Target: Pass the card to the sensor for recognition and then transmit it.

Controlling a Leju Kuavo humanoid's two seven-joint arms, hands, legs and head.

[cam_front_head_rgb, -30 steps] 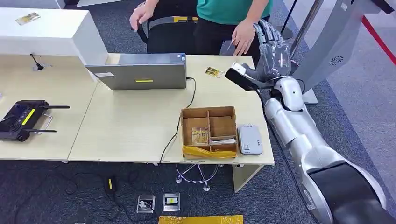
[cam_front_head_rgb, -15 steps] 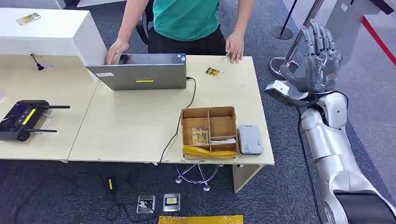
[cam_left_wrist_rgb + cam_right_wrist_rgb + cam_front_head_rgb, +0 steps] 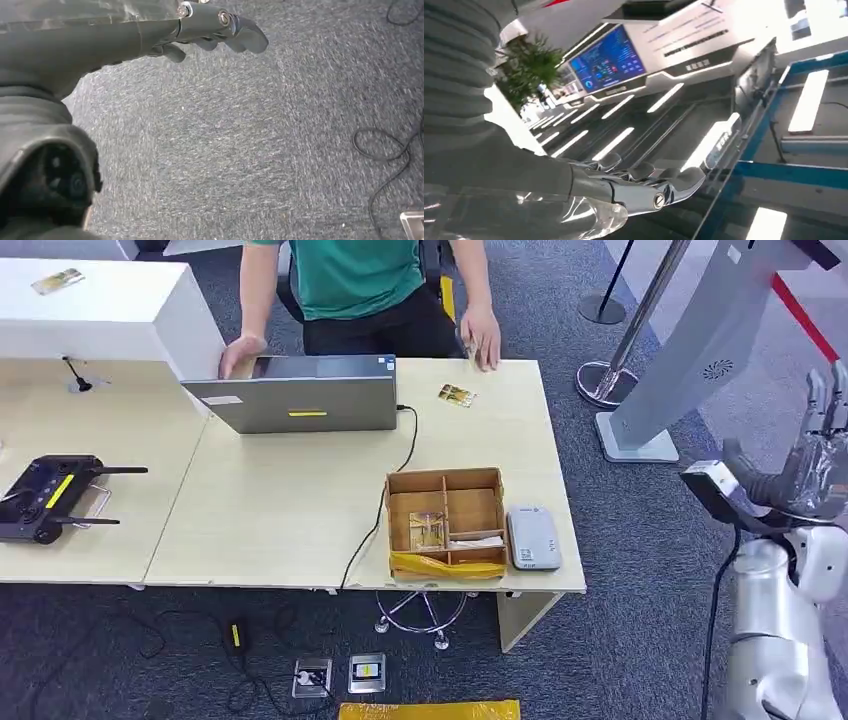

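Note:
A small yellow-patterned card (image 3: 457,395) lies on the table's far side, near a person's hand (image 3: 481,338). More cards (image 3: 430,530) sit in a compartment of the cardboard box (image 3: 470,478). The grey sensor (image 3: 533,538) lies flat just right of the box, at the table's front edge. My right hand (image 3: 815,465) is raised well off to the right of the table, fingers (image 3: 644,185) spread and holding nothing. My left hand (image 3: 215,27) hangs over the grey carpet, fingers loosely extended and holding nothing.
A person in a green shirt (image 3: 355,275) stands behind the table, one hand by the laptop (image 3: 300,400). A black cable (image 3: 385,510) runs from the laptop past the box. A controller (image 3: 50,495) lies at left, a white box (image 3: 100,310) at back left, and a stanchion base (image 3: 605,310) and a grey stand (image 3: 690,350) at right.
My right arm has swung from over the table's far right corner out to the right and lower, hand still holding nothing. The person has shifted left and put a hand by the laptop.

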